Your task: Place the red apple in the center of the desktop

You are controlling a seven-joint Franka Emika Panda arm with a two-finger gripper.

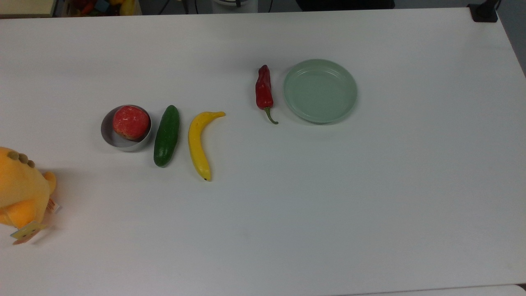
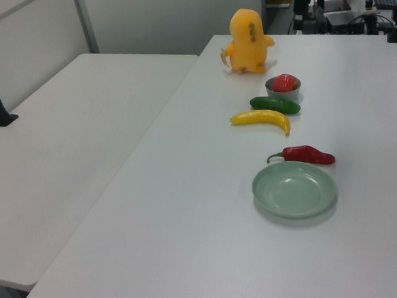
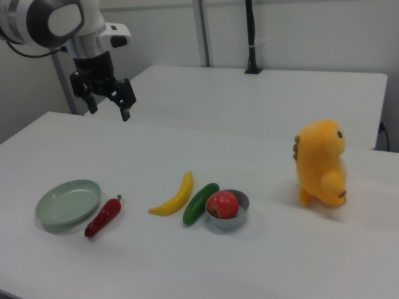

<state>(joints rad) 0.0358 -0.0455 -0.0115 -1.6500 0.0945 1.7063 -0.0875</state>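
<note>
Nearest the camera in the left view, a pale green plate (image 2: 295,189) is seen on the white worktop (image 1: 287,213), with a red chili pepper (image 2: 308,155) just beyond it. Further along the same row a yellow banana (image 2: 261,119) and a green cucumber (image 2: 274,105) are laid, and the red apple (image 1: 131,122) is held in a small grey bowl (image 1: 107,132) at the row's end. Its skin is seen as round and red, mottled with pale speckles. An orange plush toy (image 3: 321,163) is stood past the bowl; tags are attached to it in the top view, but no writing on them can be read. In the right view the hand (image 3: 109,104) is held up in the air above the worktop, fingers spread and nothing gripped. The apple is placed well apart from it, low toward the right view's right, with the plate and pepper lying below the hand
</note>
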